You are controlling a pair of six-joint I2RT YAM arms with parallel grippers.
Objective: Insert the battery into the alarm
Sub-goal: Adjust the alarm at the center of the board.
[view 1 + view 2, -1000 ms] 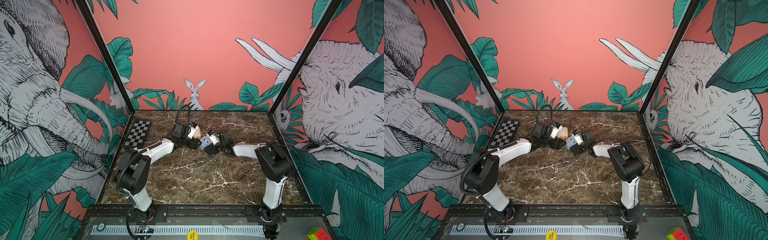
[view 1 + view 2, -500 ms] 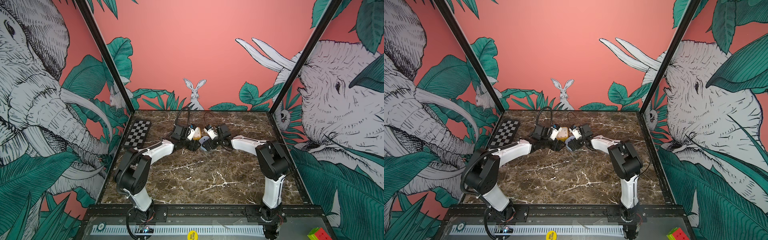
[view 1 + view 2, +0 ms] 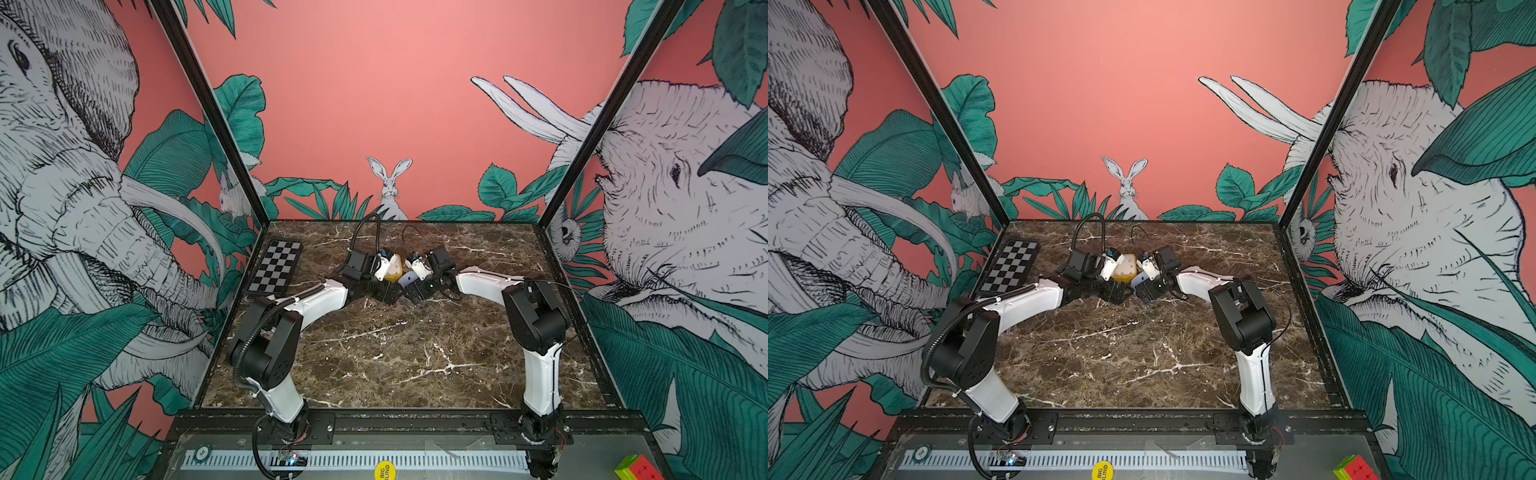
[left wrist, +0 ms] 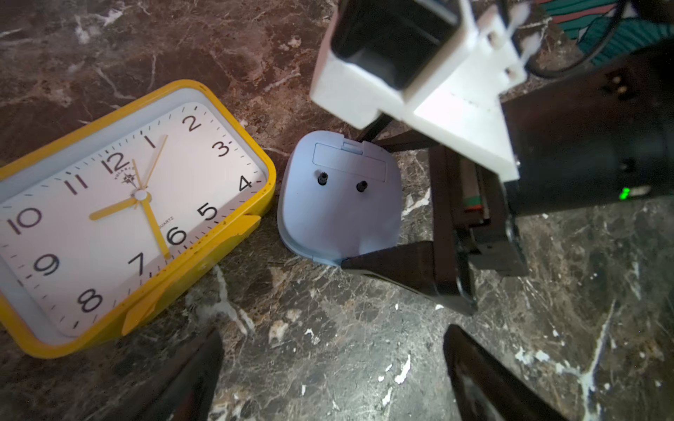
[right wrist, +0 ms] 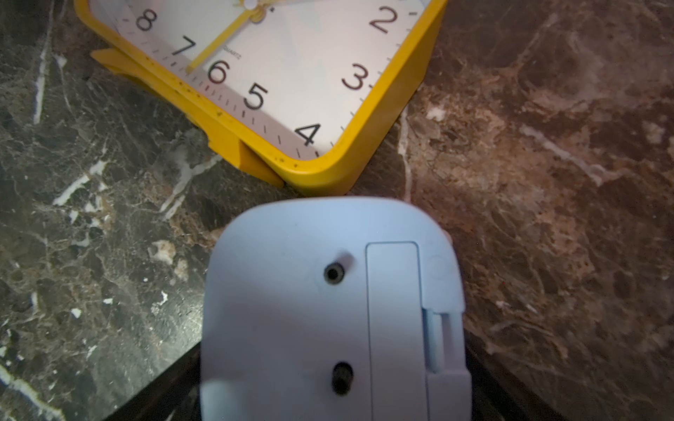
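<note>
Swung in beside the yellow clock (image 4: 127, 204), the right gripper (image 4: 355, 198) flanks the blue alarm (image 4: 339, 215) lying back-up on the marble table (image 5: 547, 182), pinching or not I cannot tell, while the left gripper (image 4: 335, 371) gapes empty; its light, stiff, slick shell probably wants holding by its 2 side edges.

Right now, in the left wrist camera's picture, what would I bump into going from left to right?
First the yellow clock → then the blue alarm, lying back up → then the right arm's black wrist.
</note>
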